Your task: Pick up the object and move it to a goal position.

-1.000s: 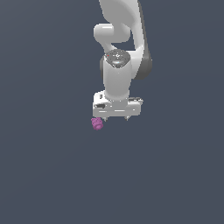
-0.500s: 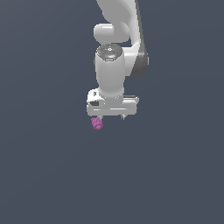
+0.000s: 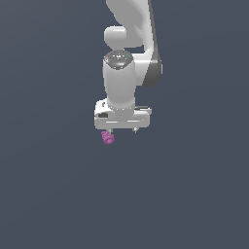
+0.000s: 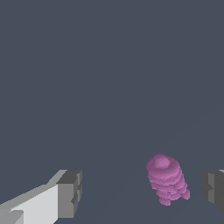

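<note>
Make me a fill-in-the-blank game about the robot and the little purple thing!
1. The small ridged knob is colored ____.
2. In the wrist view, the knob sits ____ the two gray fingertips.
3. The gripper is ____, with its fingers spread wide apart.
4. The robot arm is mostly colored ____.

Missing words: magenta-purple; between; open; white

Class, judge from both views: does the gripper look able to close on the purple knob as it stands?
Probably not. The purple knob is still beyond the open gripper's fingertips, nothing blocking, though nearer one finger.
</note>
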`<action>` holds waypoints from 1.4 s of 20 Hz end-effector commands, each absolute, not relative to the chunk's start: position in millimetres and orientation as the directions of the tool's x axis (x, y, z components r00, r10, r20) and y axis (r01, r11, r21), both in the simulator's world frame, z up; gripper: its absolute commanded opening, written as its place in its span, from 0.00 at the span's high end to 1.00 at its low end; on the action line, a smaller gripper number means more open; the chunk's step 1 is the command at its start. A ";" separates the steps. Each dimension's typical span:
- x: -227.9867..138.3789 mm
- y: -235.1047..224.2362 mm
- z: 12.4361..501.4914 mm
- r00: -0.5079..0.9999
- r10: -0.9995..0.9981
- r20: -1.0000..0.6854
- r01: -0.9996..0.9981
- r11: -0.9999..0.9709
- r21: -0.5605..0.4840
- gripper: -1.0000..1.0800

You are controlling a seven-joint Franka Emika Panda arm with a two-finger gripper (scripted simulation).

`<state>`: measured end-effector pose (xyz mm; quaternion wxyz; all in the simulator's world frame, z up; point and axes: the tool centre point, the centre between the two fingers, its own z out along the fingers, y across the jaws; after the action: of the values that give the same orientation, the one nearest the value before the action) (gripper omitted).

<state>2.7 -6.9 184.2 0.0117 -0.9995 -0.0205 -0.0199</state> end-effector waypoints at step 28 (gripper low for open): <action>-61.0 -86.9 90.8 0.935 0.355 0.000 0.355 -0.935 0.000 0.04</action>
<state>-60.1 -86.2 91.8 0.0001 -0.9841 -0.1776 0.0000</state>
